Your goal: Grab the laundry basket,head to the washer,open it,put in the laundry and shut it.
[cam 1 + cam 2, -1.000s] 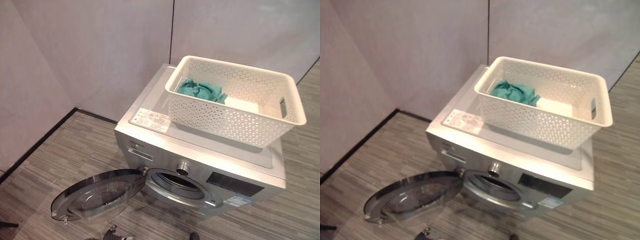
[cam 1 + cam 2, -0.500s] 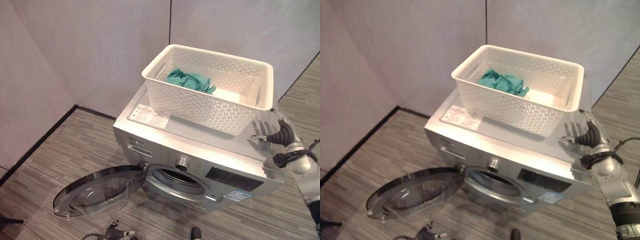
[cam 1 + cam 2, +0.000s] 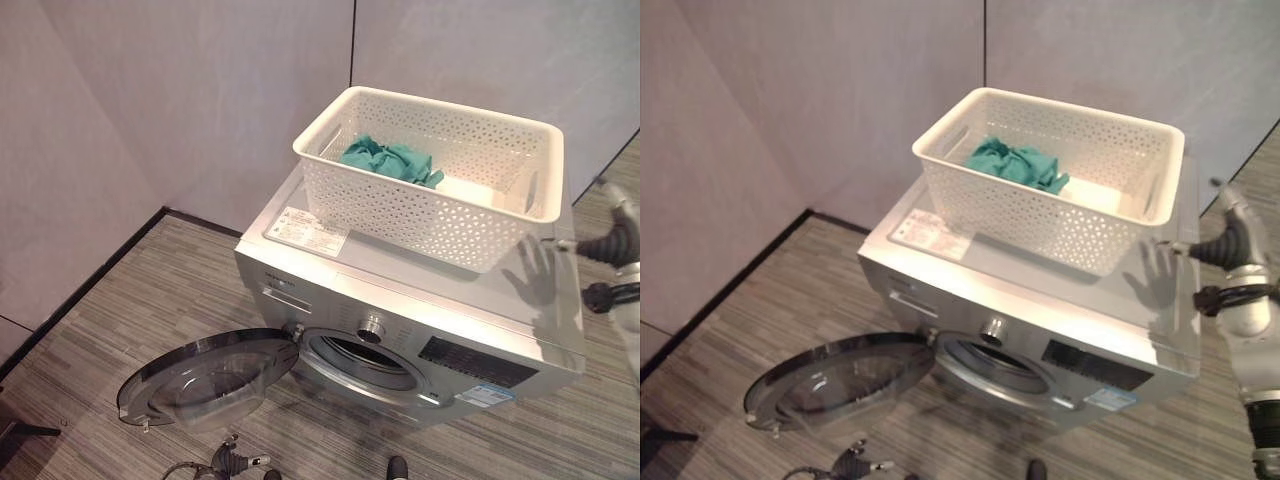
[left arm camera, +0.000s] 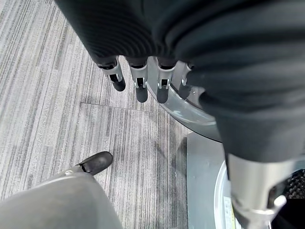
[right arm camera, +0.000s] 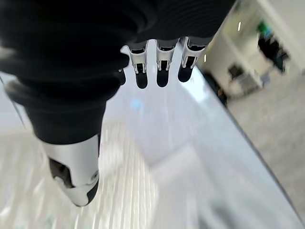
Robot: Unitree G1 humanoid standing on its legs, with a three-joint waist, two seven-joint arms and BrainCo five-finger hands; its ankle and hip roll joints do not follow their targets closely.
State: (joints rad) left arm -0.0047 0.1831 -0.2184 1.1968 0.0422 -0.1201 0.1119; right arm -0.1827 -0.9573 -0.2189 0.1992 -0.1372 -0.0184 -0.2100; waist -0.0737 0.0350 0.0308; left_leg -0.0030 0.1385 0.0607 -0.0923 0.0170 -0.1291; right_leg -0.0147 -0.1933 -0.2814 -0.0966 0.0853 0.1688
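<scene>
A white perforated laundry basket (image 3: 420,210) stands on top of the silver washer (image 3: 450,292), towards its back. Crumpled green laundry (image 3: 388,160) lies in the basket's far left corner. The washer's round door (image 3: 205,375) hangs wide open to the left, and the drum opening (image 3: 365,360) shows dark. My right hand (image 3: 1230,240) hovers open beside the washer's right edge, apart from the basket and holding nothing. My left hand (image 4: 138,86) hangs low in front of the washer, near the floor by the open door, fingers straight and empty.
Plain walls stand close behind and to the left of the washer, meeting in a corner. A white label (image 3: 307,231) lies on the washer's top, front left. Striped grey floor (image 3: 90,330) spreads in front and to the left.
The basket turned and slid further back onto the washer's top, then stayed put. My right hand has moved right, away from the basket's corner. The camera shifted slightly.
</scene>
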